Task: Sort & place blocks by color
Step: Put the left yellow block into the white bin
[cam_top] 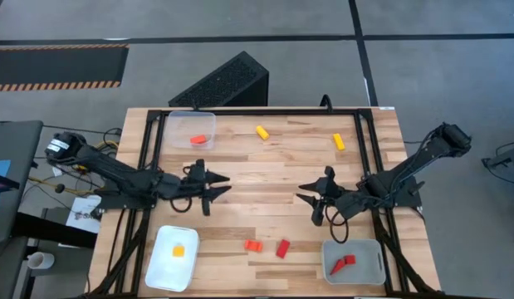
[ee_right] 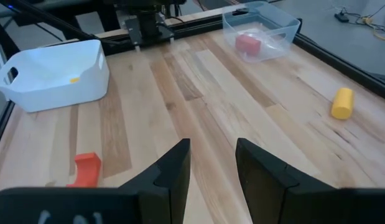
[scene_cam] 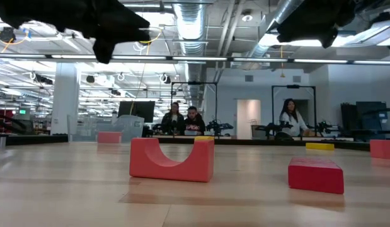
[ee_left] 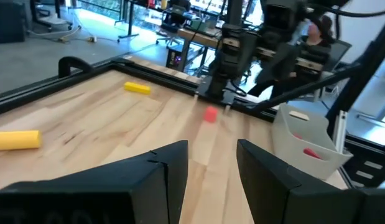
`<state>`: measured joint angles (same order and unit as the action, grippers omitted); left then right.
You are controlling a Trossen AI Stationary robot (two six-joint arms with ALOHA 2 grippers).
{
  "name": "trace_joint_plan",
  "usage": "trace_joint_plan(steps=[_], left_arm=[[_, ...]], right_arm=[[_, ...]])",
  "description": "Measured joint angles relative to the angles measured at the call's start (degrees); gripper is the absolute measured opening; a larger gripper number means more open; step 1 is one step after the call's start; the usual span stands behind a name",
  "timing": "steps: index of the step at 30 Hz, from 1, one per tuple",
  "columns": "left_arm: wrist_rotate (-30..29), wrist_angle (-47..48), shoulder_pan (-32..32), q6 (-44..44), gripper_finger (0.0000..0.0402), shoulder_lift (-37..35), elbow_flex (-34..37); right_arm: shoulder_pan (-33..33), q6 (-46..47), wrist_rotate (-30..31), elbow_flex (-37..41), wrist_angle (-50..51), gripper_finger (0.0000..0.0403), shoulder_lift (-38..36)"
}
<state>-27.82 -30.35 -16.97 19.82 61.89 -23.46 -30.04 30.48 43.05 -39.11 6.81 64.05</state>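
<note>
In the high view, two yellow blocks (cam_top: 261,132) (cam_top: 338,142) lie near the table's far edge. An orange block (cam_top: 253,246) and a red block (cam_top: 282,248) lie near the near edge. Others rest inside trays: an orange-red one (cam_top: 198,139), a yellow one (cam_top: 178,250) and red ones (cam_top: 343,264). My left gripper (cam_top: 223,186) (ee_left: 211,168) hovers open left of the table's middle. My right gripper (cam_top: 303,193) (ee_right: 213,168) hovers open right of the middle. The two face each other and touch nothing.
A clear tray (cam_top: 180,123) stands at the far left, a white tray (cam_top: 161,270) at the near left and a grey tray (cam_top: 364,274) at the near right. A dark frame runs round the table (cam_top: 240,158). Bare wood lies between the grippers. People sit in the room beyond.
</note>
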Motion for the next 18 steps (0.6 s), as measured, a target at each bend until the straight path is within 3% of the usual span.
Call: trace_joint_plan(steps=[14, 18], left_arm=[[19.03, 1.56, 22.47, -1.19, 0.0123, 0.00, -0.18], [23.73, 7.27, 28.49, -1.77, 0.0128, 0.64, -4.43]], right_arm=[[0.27, -0.87, 0.54, -0.02, 0.63, 0.0152, 0.00], [2.09, -2.50, 0.56, -0.04, 0.40, 0.0152, 0.00]])
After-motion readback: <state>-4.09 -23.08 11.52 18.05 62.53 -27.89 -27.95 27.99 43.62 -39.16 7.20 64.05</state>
